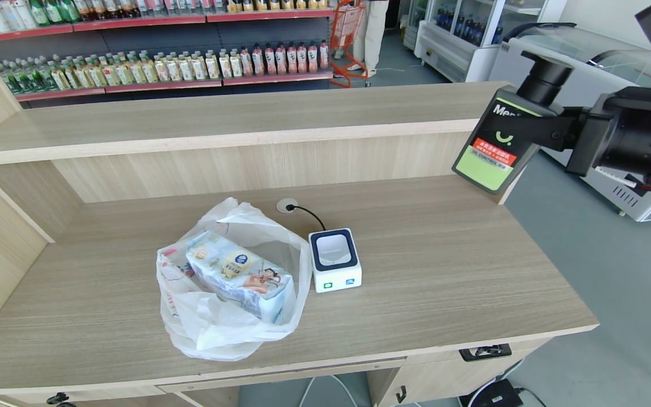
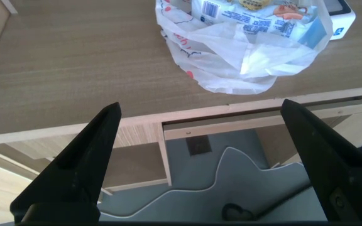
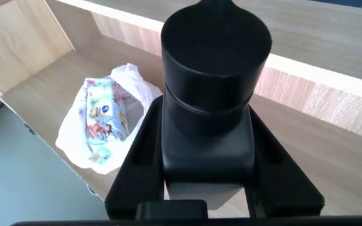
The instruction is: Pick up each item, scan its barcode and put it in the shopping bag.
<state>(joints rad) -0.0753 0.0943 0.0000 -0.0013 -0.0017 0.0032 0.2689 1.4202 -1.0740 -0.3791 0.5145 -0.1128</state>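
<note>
- Counter [image 1: 444, 265]: flat wood-grain laminate top with a raised ledge along the far side.
- Bag [image 1: 218, 333]: thin, translucent white plastic, crumpled. It lies open on the counter, left of centre.
- Pack [image 1: 241, 274]: soft rectangular block in glossy printed film. It lies inside the bag.
- Scanner [image 1: 335, 260]: small white box with rounded corners and a dark-framed window on top. It stands just beside the bag, on its right.
- Cable [image 1: 309, 215]: thin, black. It runs from the scanner to a round grommet [image 1: 286, 205] in the counter.
- Bottle [image 1: 498, 148]: black flat-sided body, round black cap, green and red label. It is tilted in the air over the counter's far right corner, well apart from the scanner and bag.
- Right claw [image 1: 551, 129]: closed on the bottle, one finger on each side of the body below the cap.
- Left claw [image 2: 200, 113]: fingers spread wide, holding nothing, above the counter's near edge, near the bag.
</note>
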